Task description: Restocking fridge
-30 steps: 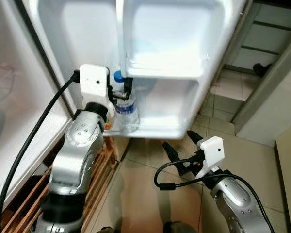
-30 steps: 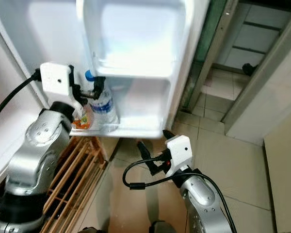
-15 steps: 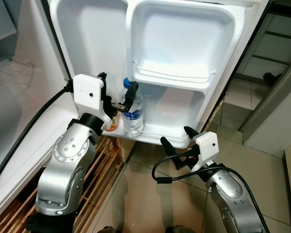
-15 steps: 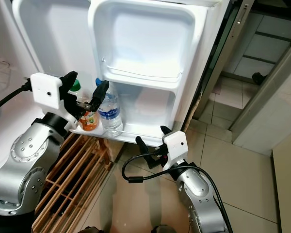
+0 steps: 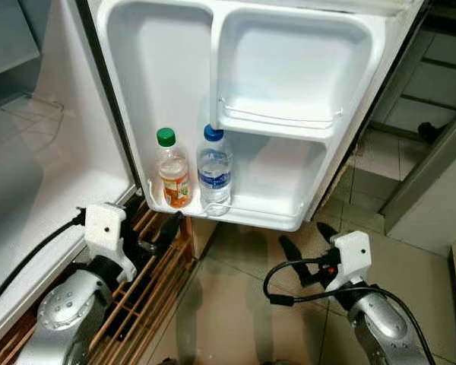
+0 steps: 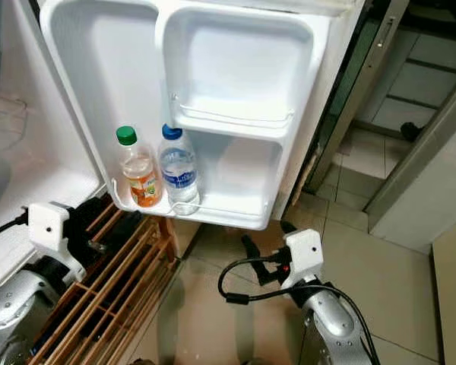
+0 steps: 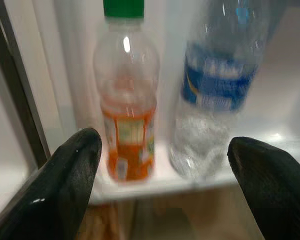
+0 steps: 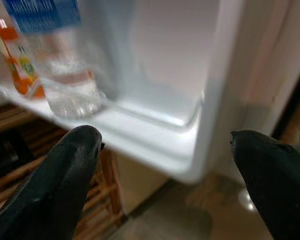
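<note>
Fingers of the left gripper (image 7: 160, 185) stand spread wide and empty, pointing up at the white plastic refrigerator door (image 5: 289, 91) from below its bottom shelf; half a second earlier they flanked the water bottle at shelf height, and a second ago they were clamped on its neck. Fingers of the right gripper (image 8: 165, 185) are likewise parted and hold nothing, low over the tiled floor (image 5: 235, 296), much as in both earlier pictures. On the door's lower shelf (image 5: 266, 217), the clear plastic water bottle with blue cap and blue label (image 5: 213, 169) stands upright and free, just beside the clear bottle of orange drink with a green cap (image 5: 172, 167), which sits toward the hinge side. The release appears complete: one more item is stocked, and the shelf space to the right of the two bottles remains available. A slatted wooden rack (image 5: 148, 296) lies under the left arm. The head camera's framing has also shifted since the earlier pictures, now showing more of the door.
</note>
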Available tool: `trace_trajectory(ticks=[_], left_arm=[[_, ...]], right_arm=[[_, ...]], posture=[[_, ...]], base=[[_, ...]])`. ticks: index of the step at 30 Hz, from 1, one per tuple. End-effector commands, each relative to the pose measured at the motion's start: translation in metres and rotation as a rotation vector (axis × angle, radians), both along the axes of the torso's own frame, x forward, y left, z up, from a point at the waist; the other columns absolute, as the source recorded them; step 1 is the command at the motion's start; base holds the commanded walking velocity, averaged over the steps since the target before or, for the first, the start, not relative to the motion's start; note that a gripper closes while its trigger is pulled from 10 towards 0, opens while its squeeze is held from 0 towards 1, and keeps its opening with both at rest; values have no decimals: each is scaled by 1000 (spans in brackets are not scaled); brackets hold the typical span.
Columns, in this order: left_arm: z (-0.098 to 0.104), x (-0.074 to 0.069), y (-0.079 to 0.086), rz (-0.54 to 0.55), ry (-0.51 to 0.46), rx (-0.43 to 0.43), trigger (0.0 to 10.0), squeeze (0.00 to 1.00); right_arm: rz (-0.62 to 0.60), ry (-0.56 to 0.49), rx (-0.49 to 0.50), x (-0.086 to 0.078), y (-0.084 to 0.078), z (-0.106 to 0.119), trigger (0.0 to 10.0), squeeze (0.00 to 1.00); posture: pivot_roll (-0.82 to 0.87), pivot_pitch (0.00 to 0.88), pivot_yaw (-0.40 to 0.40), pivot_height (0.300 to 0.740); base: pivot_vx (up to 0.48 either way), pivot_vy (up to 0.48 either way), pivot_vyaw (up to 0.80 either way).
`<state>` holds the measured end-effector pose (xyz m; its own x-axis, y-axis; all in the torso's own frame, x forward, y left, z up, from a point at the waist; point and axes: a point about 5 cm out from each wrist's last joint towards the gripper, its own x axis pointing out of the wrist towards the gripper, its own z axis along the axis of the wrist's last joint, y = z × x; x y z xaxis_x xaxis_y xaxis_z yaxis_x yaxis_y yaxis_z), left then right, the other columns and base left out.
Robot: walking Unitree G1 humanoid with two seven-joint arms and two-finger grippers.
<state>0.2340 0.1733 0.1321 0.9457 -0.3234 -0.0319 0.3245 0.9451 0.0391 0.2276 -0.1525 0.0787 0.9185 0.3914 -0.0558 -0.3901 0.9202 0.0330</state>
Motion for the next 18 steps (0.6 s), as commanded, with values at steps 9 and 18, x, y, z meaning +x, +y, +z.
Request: trace_trajectory(ticks=[9, 18], left_arm=[[-10, 15, 2, 126, -45, -109, 10000, 0], [-13, 16, -1, 141, -84, -121, 10000, 0]], right_arm=[[-113, -107, 55, 40, 10, 23, 10000, 0], [-79, -89, 40, 36, 9, 15, 10000, 0]], posture=[[-136, 0, -1, 740], [-132, 0, -4, 740]], base=[[0, -277, 0], [0, -480, 0]])
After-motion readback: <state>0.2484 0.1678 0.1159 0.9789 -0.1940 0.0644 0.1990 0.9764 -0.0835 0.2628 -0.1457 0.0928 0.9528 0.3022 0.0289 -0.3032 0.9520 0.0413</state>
